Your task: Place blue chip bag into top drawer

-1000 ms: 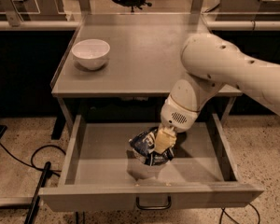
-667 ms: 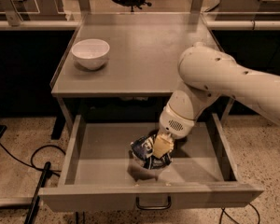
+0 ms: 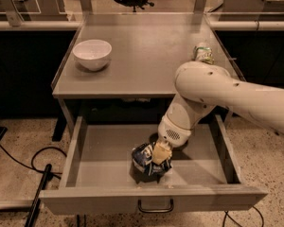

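The top drawer (image 3: 85,148) stands pulled wide open under the grey table, its front panel and small dark wire handle (image 3: 155,206) toward the bottom of the view. The blue chip bag (image 3: 143,161), dark navy foil with white markings, is inside the drawer, low over its floor near the front middle. My gripper (image 3: 159,155) reaches down from the white arm (image 3: 213,91) into the drawer and is shut on the bag's right side. The bag's underside is hidden, so I cannot tell whether it rests on the floor.
A white bowl (image 3: 92,54) sits on the table top (image 3: 142,46) at the left. A green-and-silver can (image 3: 203,53) stands at the table's right edge, just behind my arm. A black cable (image 3: 19,162) lies on the speckled floor at the left.
My gripper has moved lower and slightly toward the drawer's front with the bag still in it. The arm has dropped, uncovering the can on the table.
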Action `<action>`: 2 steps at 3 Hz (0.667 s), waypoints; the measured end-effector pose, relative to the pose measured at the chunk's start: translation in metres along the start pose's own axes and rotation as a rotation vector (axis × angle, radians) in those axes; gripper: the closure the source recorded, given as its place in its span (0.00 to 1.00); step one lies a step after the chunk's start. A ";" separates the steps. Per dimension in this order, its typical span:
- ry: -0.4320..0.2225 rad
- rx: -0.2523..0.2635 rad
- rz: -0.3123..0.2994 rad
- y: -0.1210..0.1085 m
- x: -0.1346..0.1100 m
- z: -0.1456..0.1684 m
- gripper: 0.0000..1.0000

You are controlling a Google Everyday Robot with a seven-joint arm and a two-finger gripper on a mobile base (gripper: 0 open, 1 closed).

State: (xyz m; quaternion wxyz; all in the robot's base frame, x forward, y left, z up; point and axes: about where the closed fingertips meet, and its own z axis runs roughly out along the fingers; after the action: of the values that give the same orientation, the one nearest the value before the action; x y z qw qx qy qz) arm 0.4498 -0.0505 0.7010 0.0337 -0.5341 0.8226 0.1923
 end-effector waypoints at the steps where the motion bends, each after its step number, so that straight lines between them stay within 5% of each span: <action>1: 0.028 0.016 -0.006 -0.003 0.000 0.014 1.00; 2: 0.063 0.036 -0.020 -0.003 -0.002 0.025 1.00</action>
State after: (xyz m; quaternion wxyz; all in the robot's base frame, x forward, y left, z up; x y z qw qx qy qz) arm 0.4497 -0.0414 0.6773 0.0194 -0.5475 0.8211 0.1601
